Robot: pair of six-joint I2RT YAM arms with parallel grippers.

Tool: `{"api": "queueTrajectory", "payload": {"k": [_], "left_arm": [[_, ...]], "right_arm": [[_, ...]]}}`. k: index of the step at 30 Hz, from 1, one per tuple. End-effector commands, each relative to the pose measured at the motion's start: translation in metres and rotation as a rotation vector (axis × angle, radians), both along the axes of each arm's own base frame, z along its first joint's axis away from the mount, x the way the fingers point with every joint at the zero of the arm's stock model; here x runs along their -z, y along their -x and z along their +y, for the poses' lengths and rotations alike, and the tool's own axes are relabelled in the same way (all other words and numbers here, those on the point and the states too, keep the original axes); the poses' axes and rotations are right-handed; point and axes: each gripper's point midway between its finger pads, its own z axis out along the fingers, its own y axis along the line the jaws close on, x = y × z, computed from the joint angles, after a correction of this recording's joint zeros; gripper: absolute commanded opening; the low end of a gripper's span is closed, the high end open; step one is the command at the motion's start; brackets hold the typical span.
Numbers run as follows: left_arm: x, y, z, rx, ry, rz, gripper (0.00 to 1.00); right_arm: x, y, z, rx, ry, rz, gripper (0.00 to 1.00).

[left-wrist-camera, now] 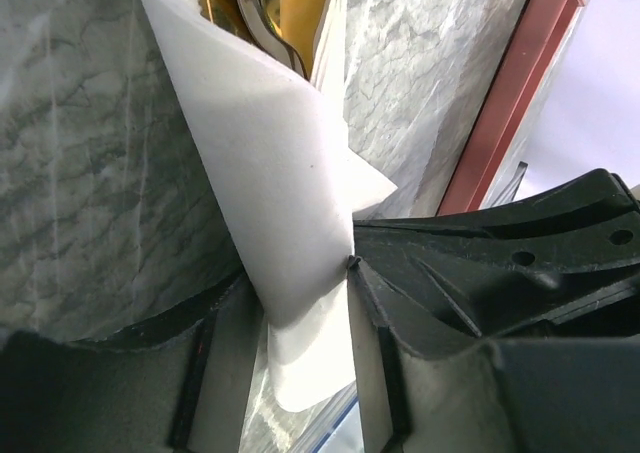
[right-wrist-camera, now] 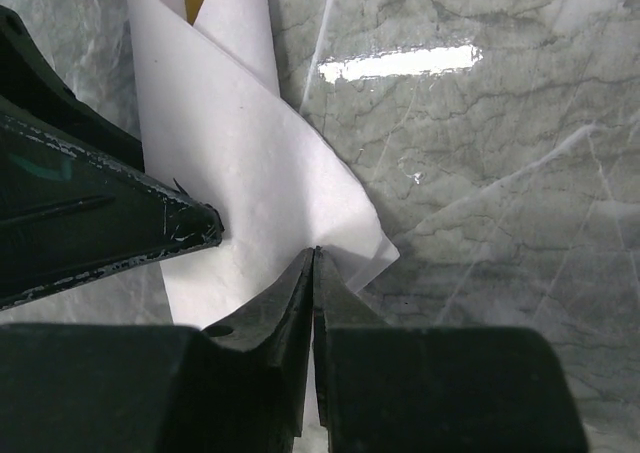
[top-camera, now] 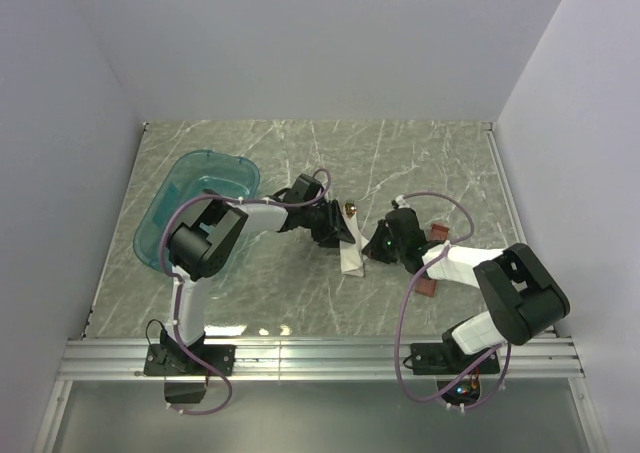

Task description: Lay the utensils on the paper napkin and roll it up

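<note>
We find the paper napkin mid-way across the marbled grey table, a narrow, matte white roll. Its long axis runs near to far, with the open end pointing away. The utensils, glossy and golden-brown, poke out of that end. The left gripper is half closed, pressing both flanks of the roll. The right gripper has its jaws together at the loose flap; we cannot tell whether it pinches the paper.

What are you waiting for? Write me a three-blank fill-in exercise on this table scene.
1. The paper napkin is wrapped around the ___.
2. On the table, the teal tub stands at the ___ side.
3. The right pincer is shut on the edge of the ___.

Missing words: utensils; left; napkin.
</note>
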Motion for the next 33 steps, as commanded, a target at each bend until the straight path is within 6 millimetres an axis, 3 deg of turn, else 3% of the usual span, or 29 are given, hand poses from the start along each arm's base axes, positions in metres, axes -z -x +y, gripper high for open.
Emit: {"api": "queueTrajectory", "payload": {"k": [1, 6, 12, 33], "left_arm": [[0.058, 0.017, 0.027, -0.024, -0.184, 0.088, 0.45], [0.053, 0.016, 0.031, -0.046, -0.184, 0.072, 0.46], [0.052, 0.013, 0.028, -0.044, -0.156, 0.068, 0.46], [0.064, 0.017, 0.023, -0.052, -0.165, 0.133, 0.5]], "right_arm": [[0.028, 0.02, -0.027, 0.07, 0.112, 0.095, 0.1], [0.032, 0.022, -0.052, 0.226, 0.197, 0.143, 0.06], [0.035, 0.027, -0.063, 0.288, 0.248, 0.161, 0.06], [0.034, 0.032, -0.058, 0.275, 0.271, 0.158, 0.05]]}}
